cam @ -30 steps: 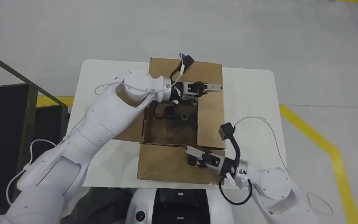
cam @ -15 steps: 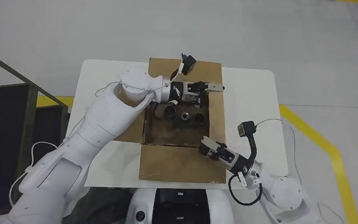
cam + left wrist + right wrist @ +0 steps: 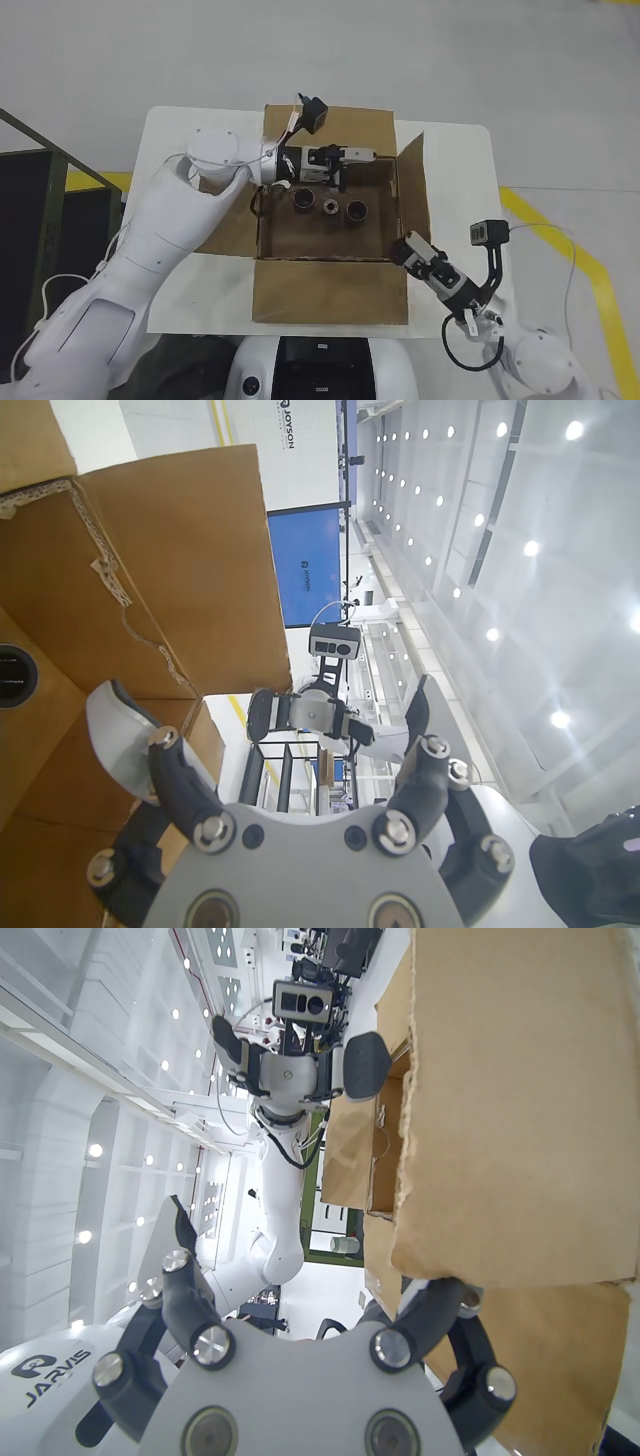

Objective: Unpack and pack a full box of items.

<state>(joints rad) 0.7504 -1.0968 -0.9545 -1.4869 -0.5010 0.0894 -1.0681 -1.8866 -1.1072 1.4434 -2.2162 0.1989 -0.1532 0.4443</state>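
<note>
An open cardboard box [image 3: 268,215] sits mid-table with three round dark-topped items [image 3: 328,206] in a row inside. Its right flap [image 3: 412,185] stands up and leans outward. My left gripper [image 3: 358,155] hovers open over the box's far edge, its fingers [image 3: 122,720] spread beside the flap [image 3: 175,565], with one round item [image 3: 10,675] below. My right gripper [image 3: 408,247] is open at the near end of the right flap. In the right wrist view that flap [image 3: 500,1103] covers one finger, while the other finger [image 3: 180,1223] is free.
The near flap [image 3: 330,290] lies flat toward me and the far flap [image 3: 350,125] lies flat away. White table [image 3: 455,160] shows bare on both sides of the box. A dark cabinet [image 3: 30,220] stands off the table's left edge.
The right flap swung from lying over the box to standing outward, uncovering the third item. My right gripper drew back to the right with it. The left gripper slid slightly left.
</note>
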